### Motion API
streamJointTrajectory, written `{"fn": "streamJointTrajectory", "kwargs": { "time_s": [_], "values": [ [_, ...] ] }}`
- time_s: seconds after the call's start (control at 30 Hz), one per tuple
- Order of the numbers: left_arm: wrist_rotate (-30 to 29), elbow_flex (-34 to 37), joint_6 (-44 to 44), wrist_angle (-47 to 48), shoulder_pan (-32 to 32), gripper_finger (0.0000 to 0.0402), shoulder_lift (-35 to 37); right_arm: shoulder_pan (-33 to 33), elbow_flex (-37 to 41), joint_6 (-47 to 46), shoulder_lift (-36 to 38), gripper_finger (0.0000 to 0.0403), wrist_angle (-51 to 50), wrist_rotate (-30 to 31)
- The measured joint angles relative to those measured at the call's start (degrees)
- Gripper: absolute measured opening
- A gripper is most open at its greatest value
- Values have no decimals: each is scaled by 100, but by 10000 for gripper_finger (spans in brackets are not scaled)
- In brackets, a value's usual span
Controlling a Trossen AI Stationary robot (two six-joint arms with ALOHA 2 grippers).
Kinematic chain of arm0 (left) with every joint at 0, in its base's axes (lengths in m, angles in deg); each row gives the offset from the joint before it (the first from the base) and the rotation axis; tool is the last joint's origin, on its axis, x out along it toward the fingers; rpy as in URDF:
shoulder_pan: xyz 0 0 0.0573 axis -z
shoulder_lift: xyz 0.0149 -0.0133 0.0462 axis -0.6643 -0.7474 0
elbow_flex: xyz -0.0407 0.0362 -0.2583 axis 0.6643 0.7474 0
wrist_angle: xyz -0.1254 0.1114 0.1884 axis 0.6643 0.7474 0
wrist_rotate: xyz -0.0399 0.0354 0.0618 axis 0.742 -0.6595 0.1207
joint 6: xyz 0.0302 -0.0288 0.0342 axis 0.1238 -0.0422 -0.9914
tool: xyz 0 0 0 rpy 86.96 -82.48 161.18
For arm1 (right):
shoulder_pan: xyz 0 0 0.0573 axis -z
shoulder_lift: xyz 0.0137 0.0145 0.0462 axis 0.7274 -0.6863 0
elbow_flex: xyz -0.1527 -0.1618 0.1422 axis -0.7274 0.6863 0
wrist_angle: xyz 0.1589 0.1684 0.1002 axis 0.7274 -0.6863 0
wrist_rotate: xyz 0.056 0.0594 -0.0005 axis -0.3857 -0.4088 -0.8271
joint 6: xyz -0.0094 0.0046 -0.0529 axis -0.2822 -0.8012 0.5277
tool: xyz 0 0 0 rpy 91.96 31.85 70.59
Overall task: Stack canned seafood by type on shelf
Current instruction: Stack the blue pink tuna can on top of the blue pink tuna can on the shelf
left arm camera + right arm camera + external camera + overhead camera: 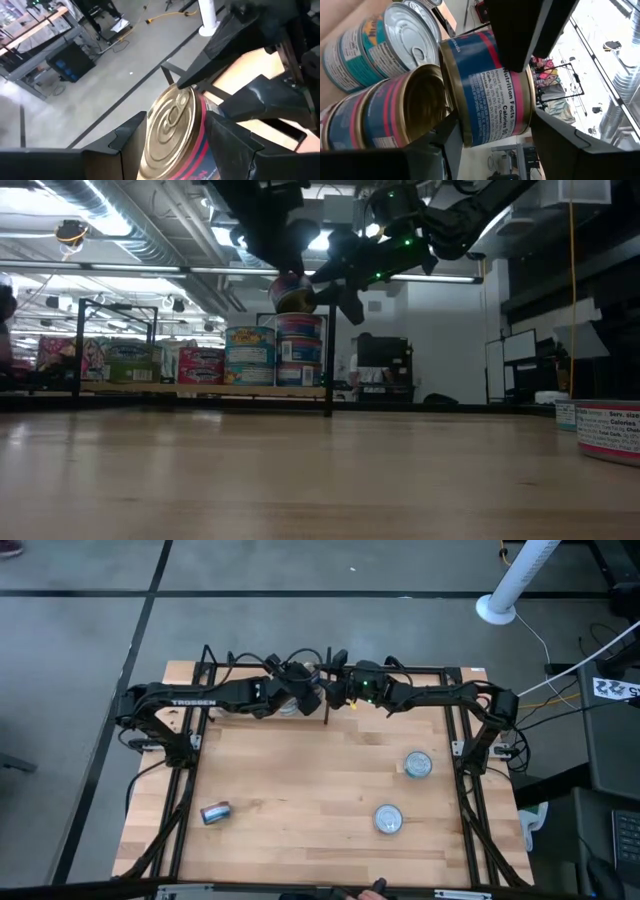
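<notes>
Handover of a red-and-blue labelled round tin (490, 85) with a gold pull-tab top, above the shelf's twelve o'clock edge.

Both the left tool (170, 145) and right tool (490, 150) clamp this tin part-open from opposite sides, likely to pass or steady it over the stacked tins (275, 355) beside the short black divider bar (330, 360). Open light wooden shelf (300, 780) lies toward six o'clock; three loose tins (388, 819) sit well apart there.
</notes>
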Motion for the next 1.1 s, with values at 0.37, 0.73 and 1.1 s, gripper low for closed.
{"fn": "streamJointTrajectory", "kwargs": {
  "time_s": [0.37, 0.73, 1.1],
  "values": [
    [-11, -11, -7, -46, -72, 198, -120, 2, 0, 9, 0, 200, -20, 98],
    [-11, -7, -16, -23, -35, 198, -126, -1, 0, -2, 4, 200, -31, 81],
    [-7, 7, -27, 18, -42, 198, -137, -6, 7, -26, 4, 253, -87, 44]
  ]
}}
